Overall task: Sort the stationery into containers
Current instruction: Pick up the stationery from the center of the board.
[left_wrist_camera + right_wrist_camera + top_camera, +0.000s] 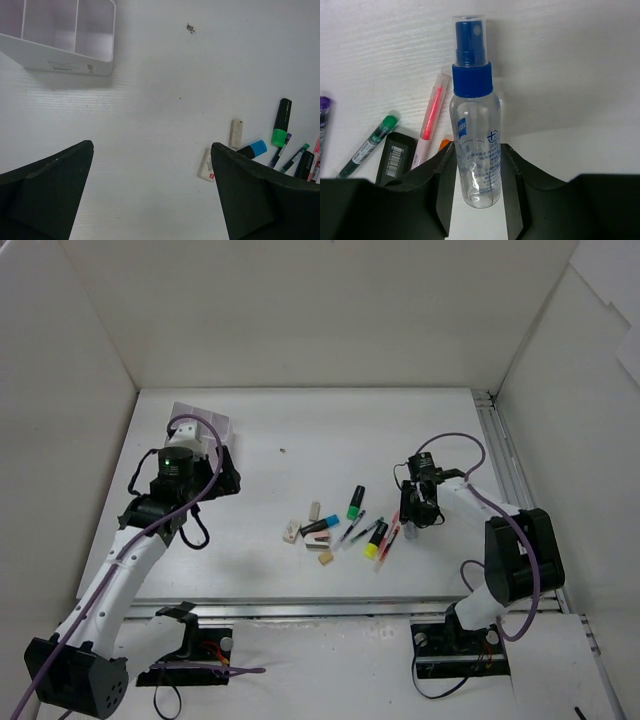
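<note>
A clear tube with a blue cap (pixel 475 145) stands between the jaws of my right gripper (pixel 477 150), and both jaws press its sides. In the top view that gripper (pixel 415 510) is at the right end of the stationery pile. The pile holds a green highlighter (pixel 355 502), a blue one (pixel 320 526), a yellow one (pixel 375 540), thin pens (pixel 352 530) and small erasers (pixel 291 532). My left gripper (pixel 152 146) is open over bare table. It hangs near the white compartment box (pixel 95 50), which sits at the back left (pixel 205 420).
A red pen (pixel 431 117), a green-capped pen (pixel 370 145) and a black highlighter body (pixel 395 157) lie just left of the held tube. White walls enclose the table on three sides. A metal rail (pixel 510 465) runs along the right edge.
</note>
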